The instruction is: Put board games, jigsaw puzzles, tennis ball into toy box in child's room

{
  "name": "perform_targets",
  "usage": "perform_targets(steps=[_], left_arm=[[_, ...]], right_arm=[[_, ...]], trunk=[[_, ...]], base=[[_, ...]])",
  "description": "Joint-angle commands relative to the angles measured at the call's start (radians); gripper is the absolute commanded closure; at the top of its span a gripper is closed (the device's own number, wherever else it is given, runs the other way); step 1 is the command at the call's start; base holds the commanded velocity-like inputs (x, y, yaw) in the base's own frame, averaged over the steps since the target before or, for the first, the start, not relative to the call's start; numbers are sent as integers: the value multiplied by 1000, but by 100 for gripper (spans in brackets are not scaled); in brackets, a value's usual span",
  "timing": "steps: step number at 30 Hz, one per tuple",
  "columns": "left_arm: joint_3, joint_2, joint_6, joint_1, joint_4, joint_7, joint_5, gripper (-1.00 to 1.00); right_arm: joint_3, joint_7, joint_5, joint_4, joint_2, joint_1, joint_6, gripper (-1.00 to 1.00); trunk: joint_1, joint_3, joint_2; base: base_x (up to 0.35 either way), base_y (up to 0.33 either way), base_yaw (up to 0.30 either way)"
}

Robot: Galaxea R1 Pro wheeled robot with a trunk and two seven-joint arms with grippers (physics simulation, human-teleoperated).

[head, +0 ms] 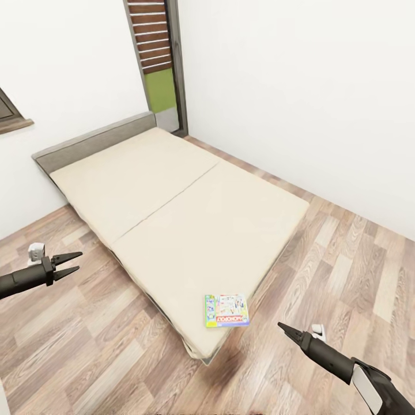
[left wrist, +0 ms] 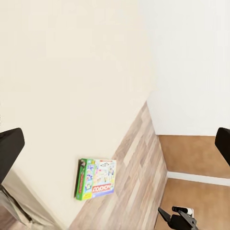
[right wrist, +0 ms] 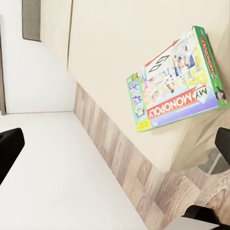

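Head view: board game (head: 226, 310) flat on bed (head: 173, 202), near foot corner. Left gripper (head: 74, 264) fingers spread, empty, over floor (head: 86, 346); right gripper (head: 283, 328) fingers spread, empty.
Left wrist: game (left wrist: 96, 178) at mattress edge.
Right wrist: Monopoly box (right wrist: 175, 86) close.

Matt cream cloth over the bed (head: 173, 213), smooth, with a grey fabric headboard (head: 92, 141). Glossy printed cardboard on the board game (head: 226, 310) box. Wood-grain plank floor (head: 346, 259) with a slight sheen. Plain matt white walls (head: 300, 75). Dark matt plastic on each end effector.
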Motion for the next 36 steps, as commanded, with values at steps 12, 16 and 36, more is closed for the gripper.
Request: perform_targets(steps=[12, 16, 36], left_arm=[[1, 0, 7, -1, 0, -2, 2, -100], [1, 0, 7, -1, 0, -2, 2, -100], [2, 0, 7, -1, 0, -1, 0, -100]], right_arm=[[0, -7, -6, -9, 23, -1, 4, -100], [1, -11, -6, -51, 49, -2, 8, -100], [0, -7, -8, -143, 59, -37, 19, -100]], trunk=[[0, -21, -1], [0, -27, -1], [0, -60, -1]], base=[[0, 0, 0], [0, 0, 0], [0, 0, 0]])
